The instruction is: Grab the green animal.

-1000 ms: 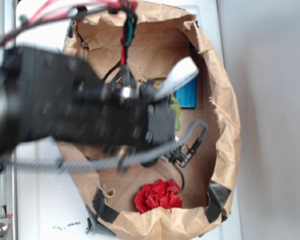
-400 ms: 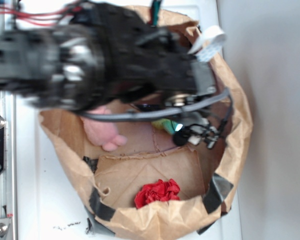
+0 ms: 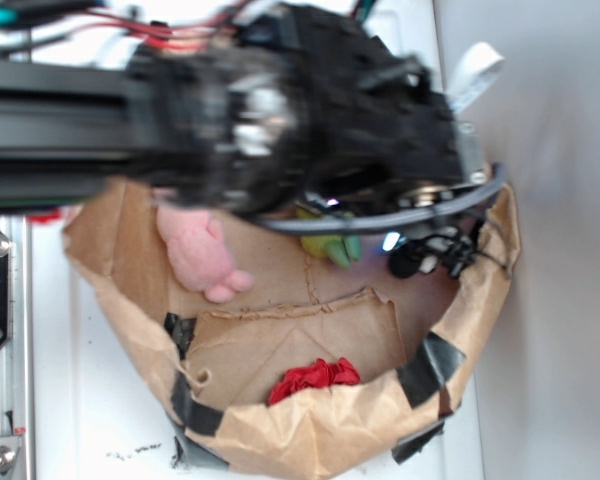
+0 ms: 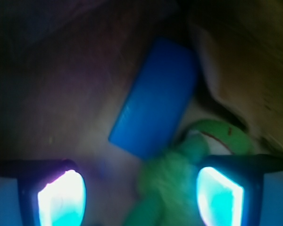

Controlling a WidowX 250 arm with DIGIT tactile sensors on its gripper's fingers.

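Gripper (image 4: 141,197) low inside the brown paper bag (image 3: 310,440), two glowing fingers (image 4: 61,200) spread wide apart, holding nothing. Between them, closer to the right finger, the green animal (image 4: 179,174), fuzzy and a bit blurry. Touching the frog's top, a blue block (image 4: 155,99), tilted. From outside, big black arm (image 3: 310,110) covering the top of the bag, green legs (image 3: 335,245) poking out under it. To the left, a pink bunny (image 3: 200,255). Near the front wall, a red ruffled ball (image 3: 315,378).
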